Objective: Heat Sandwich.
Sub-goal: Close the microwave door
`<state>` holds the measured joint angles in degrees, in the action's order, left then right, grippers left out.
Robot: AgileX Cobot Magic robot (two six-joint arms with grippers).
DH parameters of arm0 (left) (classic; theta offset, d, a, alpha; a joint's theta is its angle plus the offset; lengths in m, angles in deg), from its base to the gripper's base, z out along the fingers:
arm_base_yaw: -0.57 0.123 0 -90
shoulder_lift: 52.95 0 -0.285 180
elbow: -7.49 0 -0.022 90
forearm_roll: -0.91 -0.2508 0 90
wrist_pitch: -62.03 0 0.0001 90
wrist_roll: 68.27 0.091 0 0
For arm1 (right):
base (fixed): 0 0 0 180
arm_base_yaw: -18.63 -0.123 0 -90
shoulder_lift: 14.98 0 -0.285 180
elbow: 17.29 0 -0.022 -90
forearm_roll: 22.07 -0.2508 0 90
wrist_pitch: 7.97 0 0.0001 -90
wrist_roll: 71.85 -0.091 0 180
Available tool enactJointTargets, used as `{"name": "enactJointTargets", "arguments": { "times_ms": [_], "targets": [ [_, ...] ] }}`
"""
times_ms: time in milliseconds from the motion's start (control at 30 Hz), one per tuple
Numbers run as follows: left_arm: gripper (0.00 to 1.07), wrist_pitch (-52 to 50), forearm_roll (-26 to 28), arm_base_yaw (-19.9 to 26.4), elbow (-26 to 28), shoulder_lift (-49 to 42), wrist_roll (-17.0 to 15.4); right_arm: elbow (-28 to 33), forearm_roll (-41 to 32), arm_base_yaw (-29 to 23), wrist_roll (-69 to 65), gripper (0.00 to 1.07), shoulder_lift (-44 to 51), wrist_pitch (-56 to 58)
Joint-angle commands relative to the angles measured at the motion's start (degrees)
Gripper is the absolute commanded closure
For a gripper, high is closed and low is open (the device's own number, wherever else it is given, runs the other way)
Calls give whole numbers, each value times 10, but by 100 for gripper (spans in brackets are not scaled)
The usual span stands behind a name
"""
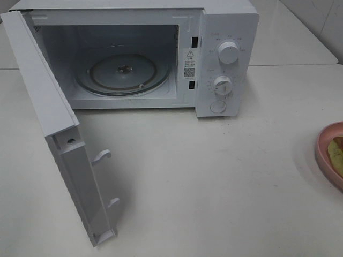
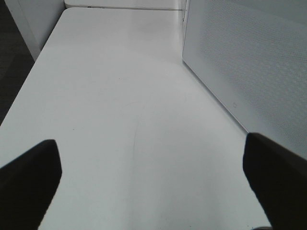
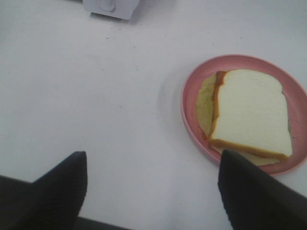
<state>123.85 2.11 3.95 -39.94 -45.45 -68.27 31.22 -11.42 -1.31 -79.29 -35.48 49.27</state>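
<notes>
The sandwich (image 3: 249, 112), a white bread slice with a tan crust over a yellowish layer, lies on a round pink plate (image 3: 189, 91). In the high view only an edge of the sandwich (image 1: 337, 150) and plate (image 1: 323, 152) shows at the far right. My right gripper (image 3: 152, 158) hovers open over the table just beside the plate, nothing between its fingers. The white microwave (image 1: 236, 32) stands at the back with its door (image 1: 48, 101) swung wide open and a glass turntable (image 1: 123, 72) inside. My left gripper (image 2: 151, 146) is open over bare table beside the door (image 2: 249, 67).
The open door juts toward the table's front left, with two latch hooks (image 1: 102, 156) on its inner edge. Two knobs (image 1: 229, 52) and a button sit on the microwave's right panel. White tabletop (image 1: 214, 182) stretches between microwave and plate. Neither arm shows in the high view.
</notes>
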Motion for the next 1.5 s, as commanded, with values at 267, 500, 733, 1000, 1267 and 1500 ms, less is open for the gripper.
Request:
{"name": "enactJointTargets", "arguments": {
  "times_ms": [267,500,733,1000,1267,1500],
  "targets": [
    [9,-5,2,0,-1,-10,4,2,-49,99,52,33,107,-2],
    [9,-5,2,0,-1,-10,4,3,-50,140,52,33,146,-2],
    [9,-5,2,0,-1,-9,4,3,-49,140,51,33,146,-2],
    [9,-5,2,0,-1,-9,4,3,-49,140,51,33,146,-2],
    [9,-5,2,0,-1,-9,4,3,-49,140,51,33,146,-2],
    [9,-5,2,0,-1,-9,4,3,-49,140,51,33,146,-2]
  ]
}}
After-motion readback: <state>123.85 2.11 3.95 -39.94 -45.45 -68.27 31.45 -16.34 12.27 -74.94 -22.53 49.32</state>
